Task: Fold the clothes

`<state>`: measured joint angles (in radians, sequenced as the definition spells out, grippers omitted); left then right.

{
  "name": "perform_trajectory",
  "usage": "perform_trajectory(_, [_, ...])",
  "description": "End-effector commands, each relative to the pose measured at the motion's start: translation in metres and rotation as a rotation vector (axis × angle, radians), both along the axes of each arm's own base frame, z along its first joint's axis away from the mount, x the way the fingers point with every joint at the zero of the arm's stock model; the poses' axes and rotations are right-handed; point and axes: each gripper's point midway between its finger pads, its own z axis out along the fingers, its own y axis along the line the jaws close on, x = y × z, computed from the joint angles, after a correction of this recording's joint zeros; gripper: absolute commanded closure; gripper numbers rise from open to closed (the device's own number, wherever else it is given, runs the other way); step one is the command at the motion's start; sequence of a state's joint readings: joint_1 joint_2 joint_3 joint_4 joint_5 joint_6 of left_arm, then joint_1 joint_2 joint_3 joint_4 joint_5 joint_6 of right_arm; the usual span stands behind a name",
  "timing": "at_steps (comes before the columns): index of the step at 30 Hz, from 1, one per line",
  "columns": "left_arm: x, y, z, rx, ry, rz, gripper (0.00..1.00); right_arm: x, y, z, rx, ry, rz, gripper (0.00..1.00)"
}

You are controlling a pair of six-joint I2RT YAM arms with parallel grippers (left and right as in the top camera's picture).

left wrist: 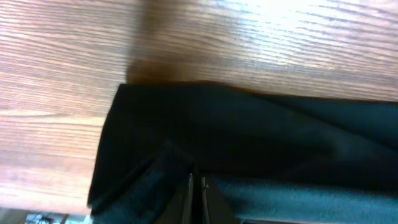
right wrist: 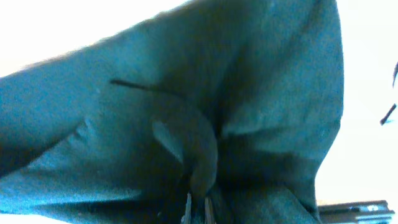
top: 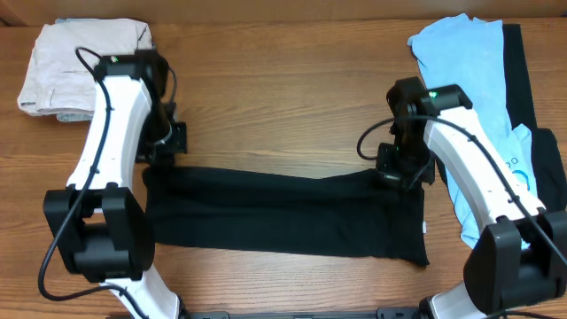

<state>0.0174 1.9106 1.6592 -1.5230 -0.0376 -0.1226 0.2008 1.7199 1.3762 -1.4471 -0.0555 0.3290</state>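
While the black T-shirt [top: 283,213] is hanging as a long folded band above the middle of the wooden table [top: 283,97], the left gripper [left wrist: 196,183] is pinching its far left corner, fingers drawn almost together on the cloth. The right gripper [right wrist: 198,204] is clamping the far right corner likewise, fabric bunching around its closed tips. A light blue T-shirt is lying heaped at the far right, and folded beige trousers [top: 75,66] are sitting at the far left.

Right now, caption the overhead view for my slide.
Left gripper and right gripper pinch the far edge of the folded black T-shirt.
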Motion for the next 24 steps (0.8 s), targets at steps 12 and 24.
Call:
perform_trajectory(12, [-0.047,0.023,-0.089,0.167,0.074,0.137,0.07,-0.062,-0.005,-0.039,0.010,0.176,-0.040,0.63])
perform_trajectory(24, [-0.006,0.029,-0.046,0.153,-0.114,0.176,0.00,-0.024,0.013,-0.005,0.127,-0.015,0.049,0.39])
